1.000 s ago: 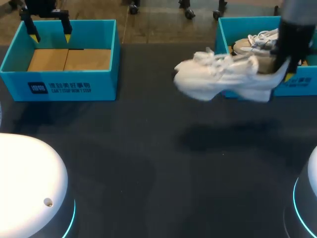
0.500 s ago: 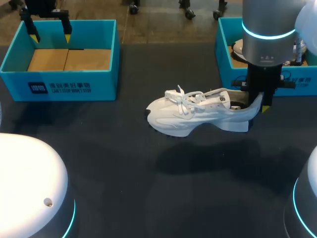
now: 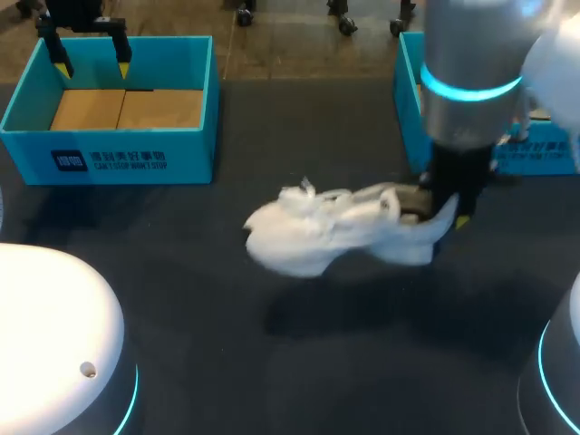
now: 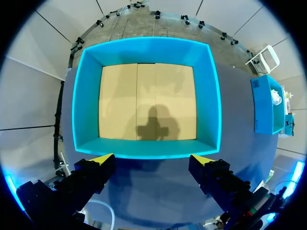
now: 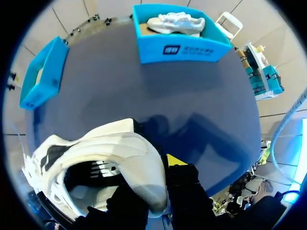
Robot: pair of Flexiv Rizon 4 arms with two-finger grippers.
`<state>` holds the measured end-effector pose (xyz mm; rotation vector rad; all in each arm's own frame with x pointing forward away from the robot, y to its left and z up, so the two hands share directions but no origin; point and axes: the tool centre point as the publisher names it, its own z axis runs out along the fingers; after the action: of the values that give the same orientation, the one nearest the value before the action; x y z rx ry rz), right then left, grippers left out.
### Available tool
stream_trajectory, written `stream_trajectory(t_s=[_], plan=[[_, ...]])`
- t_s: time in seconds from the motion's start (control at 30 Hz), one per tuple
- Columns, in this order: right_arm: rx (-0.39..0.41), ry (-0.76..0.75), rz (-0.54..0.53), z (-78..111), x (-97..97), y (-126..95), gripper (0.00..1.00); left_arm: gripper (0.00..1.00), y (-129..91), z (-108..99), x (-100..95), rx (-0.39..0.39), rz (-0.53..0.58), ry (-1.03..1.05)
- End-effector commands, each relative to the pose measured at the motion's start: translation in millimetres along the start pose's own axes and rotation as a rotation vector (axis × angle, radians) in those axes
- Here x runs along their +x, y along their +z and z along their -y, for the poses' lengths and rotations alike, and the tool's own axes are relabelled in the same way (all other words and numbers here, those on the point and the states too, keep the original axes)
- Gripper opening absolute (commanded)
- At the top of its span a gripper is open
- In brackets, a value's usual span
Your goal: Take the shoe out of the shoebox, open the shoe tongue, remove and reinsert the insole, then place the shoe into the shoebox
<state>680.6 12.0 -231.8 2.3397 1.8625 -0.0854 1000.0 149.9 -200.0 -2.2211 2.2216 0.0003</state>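
White lace-up sneaker (image 3: pixel 335 231), chunky sole, hung above dark counter (image 3: pixel 227 344), heel pinched between right fingers (image 5: pixel 175 160); left fingers (image 4: pixel 100 159) spread, empty, over teal shoebox (image 4: pixel 144 48).

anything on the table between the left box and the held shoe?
Nothing. In the head view, only bare dark table lies between the left box and the held shoe.

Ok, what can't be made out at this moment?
Head view: white shoe is motion-blurred, so laces and tongue are unreadable.
Head view: right arm covers most of the right shoebox and its contents.
Right wrist view: the shoe's interior is shadowed; insole cannot be told.
Right wrist view: one tip of the right jaws is hidden by the heel.
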Motion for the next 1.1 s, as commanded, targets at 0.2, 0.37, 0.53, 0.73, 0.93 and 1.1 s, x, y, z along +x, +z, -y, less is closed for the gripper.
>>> stream_trajectory(t_s=[0.2,0.37,0.53,0.73,0.93,1.1], plan=[[0.021,-0.005,0.062,29.6,79.2,55,0.00,1.00,0,0,-0.1,0.000,0.000,0.000],[0.050,0.008,0.068,29.7,89.1,79,0.00,1.00,0,0,-0.1,0.000,0.000,0.000],[0.055,0.020,0.069,30.3,95.9,97,0.00,1.00,0,0,-0.1,0.000,0.000,0.000],[0.068,0.028,0.113,32.3,102.9,115,0.00,1.00,0,0,-0.1,0.000,0.000,0.000],[0.048,0.018,0.140,39.3,106.4,122,0.00,1.00,0,0,-0.1,0.000,0.000,0.000],[0.039,0.007,0.178,41.4,110.8,126,0.00,1.00,0,0,-0.1,0.000,0.000,0.000]])
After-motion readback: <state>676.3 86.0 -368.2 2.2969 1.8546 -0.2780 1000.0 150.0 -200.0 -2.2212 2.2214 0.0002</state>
